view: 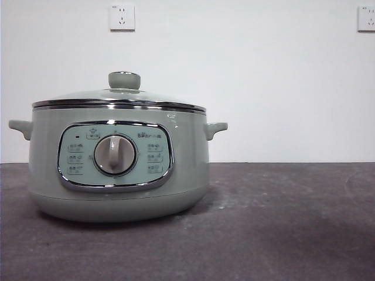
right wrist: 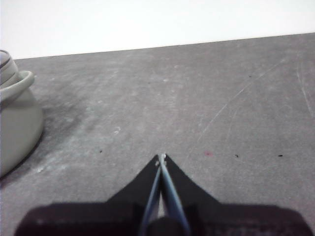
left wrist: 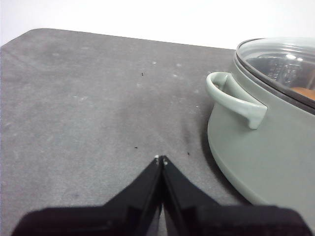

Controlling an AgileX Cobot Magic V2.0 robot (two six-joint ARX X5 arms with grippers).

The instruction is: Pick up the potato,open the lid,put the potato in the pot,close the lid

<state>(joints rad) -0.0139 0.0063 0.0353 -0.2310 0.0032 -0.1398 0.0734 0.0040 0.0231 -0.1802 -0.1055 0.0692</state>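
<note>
Front view shows the pot (view: 117,170) standing on the dark grey bench (view: 281,222), toward one side of it, its control panel and grey dial (view: 115,154) facing the camera. The lid (view: 120,98) sits closed on the pot's rim, its pale green knob (view: 124,79) upright on top. Two wall sockets (view: 122,17) hang on the white wall behind.

From the left wrist view, the left gripper (left wrist: 161,159) hovers over bare bench just beside the pot's side handle (left wrist: 235,100), jaws pressed together and gripping nothing. Through the glass lid an orange-brown patch, the potato (left wrist: 306,93), shows inside the pot.

From the right wrist view, the right gripper (right wrist: 161,158) is likewise clenched and empty, over open bench, with the pot's other handle (right wrist: 17,83) off to one side, well apart from it.
</note>
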